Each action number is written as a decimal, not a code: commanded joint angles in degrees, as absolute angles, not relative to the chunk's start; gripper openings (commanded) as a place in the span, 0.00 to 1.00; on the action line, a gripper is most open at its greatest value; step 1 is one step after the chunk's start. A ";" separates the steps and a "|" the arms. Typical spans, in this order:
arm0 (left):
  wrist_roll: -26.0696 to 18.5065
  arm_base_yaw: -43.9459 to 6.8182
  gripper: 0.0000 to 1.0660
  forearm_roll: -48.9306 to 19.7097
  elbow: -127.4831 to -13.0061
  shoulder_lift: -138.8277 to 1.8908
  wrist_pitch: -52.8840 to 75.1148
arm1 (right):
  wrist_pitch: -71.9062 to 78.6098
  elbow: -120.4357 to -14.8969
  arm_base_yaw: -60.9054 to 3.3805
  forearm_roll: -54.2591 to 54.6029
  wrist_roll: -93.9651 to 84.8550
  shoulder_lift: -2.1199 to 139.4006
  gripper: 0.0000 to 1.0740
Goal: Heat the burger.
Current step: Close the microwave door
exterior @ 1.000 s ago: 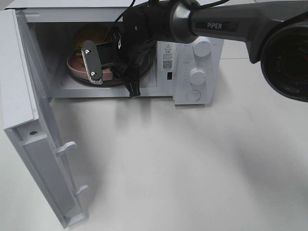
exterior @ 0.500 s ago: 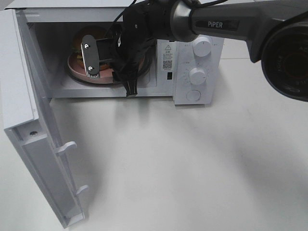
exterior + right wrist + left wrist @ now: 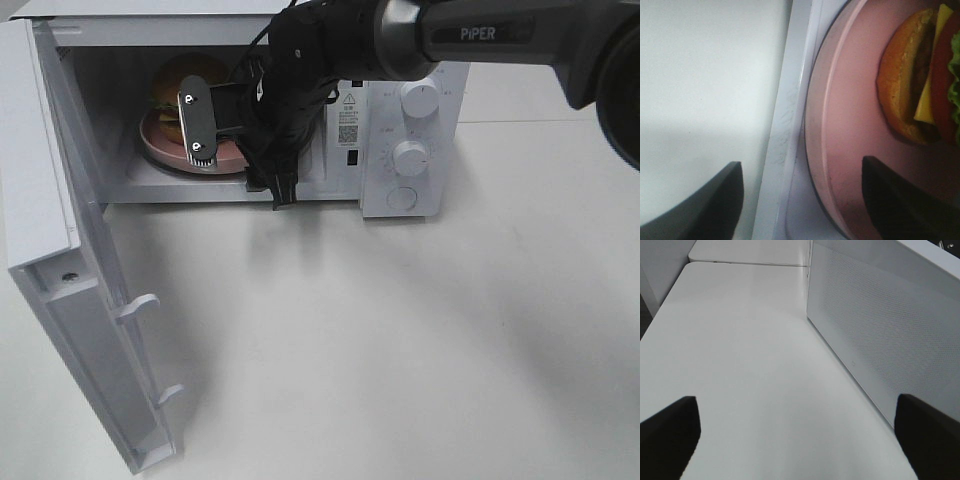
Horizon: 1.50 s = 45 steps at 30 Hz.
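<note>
1. The burger sat on the pink plate inside the microwave, toward the back of the cavity, and the door stood wide open.
2. The right gripper reached into the cavity's mouth with its jaws spread. The plate's near rim lay between them, and nothing was pinched.
3. The left gripper hung over the white table, beside a perforated white panel — jaws wide apart, empty.
</note>
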State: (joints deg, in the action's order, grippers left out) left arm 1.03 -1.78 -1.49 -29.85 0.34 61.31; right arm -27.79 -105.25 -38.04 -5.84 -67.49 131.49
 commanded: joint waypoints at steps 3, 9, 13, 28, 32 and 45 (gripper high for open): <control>0.97 -1.55 0.92 -1.66 -29.74 0.52 61.25 | -24.12 -99.41 -38.22 -5.44 -67.38 127.02 0.63; 0.97 -1.55 0.92 -1.66 -29.74 0.52 61.25 | -20.05 -92.07 -38.22 -7.56 -67.38 122.04 0.64; 0.97 -1.55 0.92 -1.66 -29.74 0.52 61.25 | -19.14 -87.95 -38.22 -9.97 -67.38 118.37 0.64; 0.97 -1.55 0.92 -1.66 -29.74 0.52 61.25 | -14.84 -75.80 -37.99 -10.03 -60.91 108.69 0.64; 0.97 -1.55 0.92 -1.66 -29.74 0.52 61.25 | -14.73 -73.34 -37.99 -10.03 -56.72 106.63 0.64; 0.97 -1.55 0.92 -1.66 -29.74 0.52 61.25 | -16.16 -63.31 -37.99 -10.03 -36.44 97.00 0.64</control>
State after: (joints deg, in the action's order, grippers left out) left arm 1.03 -1.78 -1.49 -29.85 0.34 61.31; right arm -15.87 -63.54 -38.04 -9.97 -38.27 97.69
